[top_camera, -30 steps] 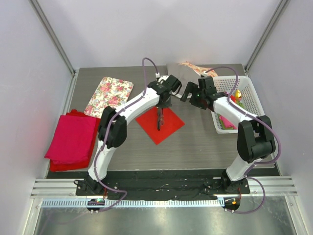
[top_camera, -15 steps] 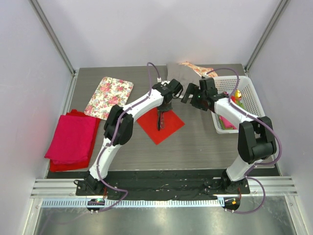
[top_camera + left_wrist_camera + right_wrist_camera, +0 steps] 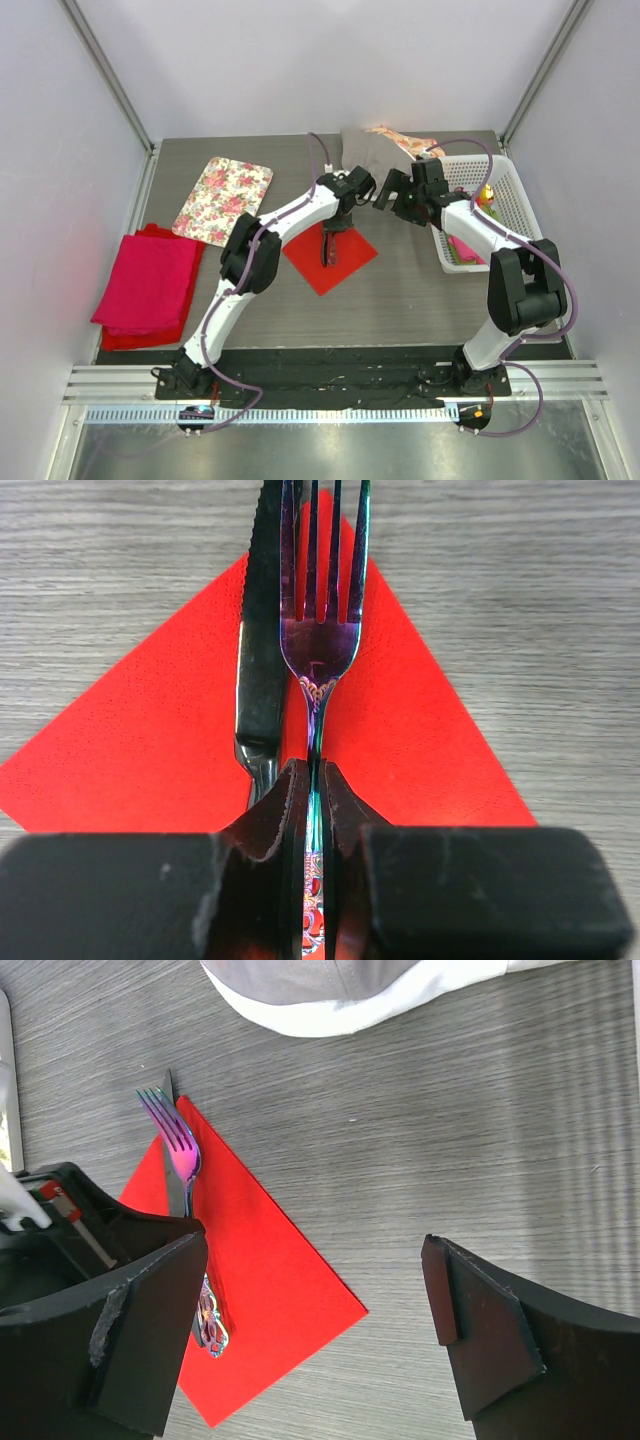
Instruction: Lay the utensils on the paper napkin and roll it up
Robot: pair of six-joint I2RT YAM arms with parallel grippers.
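Grey tabletop (image 3: pixel 400 290): napkin (image 3: pixel 345 262) between floral tray (image 3: pixel 224 197), basket (image 3: pixel 500 190).

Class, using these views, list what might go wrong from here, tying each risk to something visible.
1. The left gripper has its jaws close about the handle of the fork; rising before they open wider might drag it against the knife or off the paper napkin.
2. Fork tines and knife tip overhang the napkin's corner, so rolling may leave them poking out.
3. The open right gripper hangs close beside the left one; they might bump.
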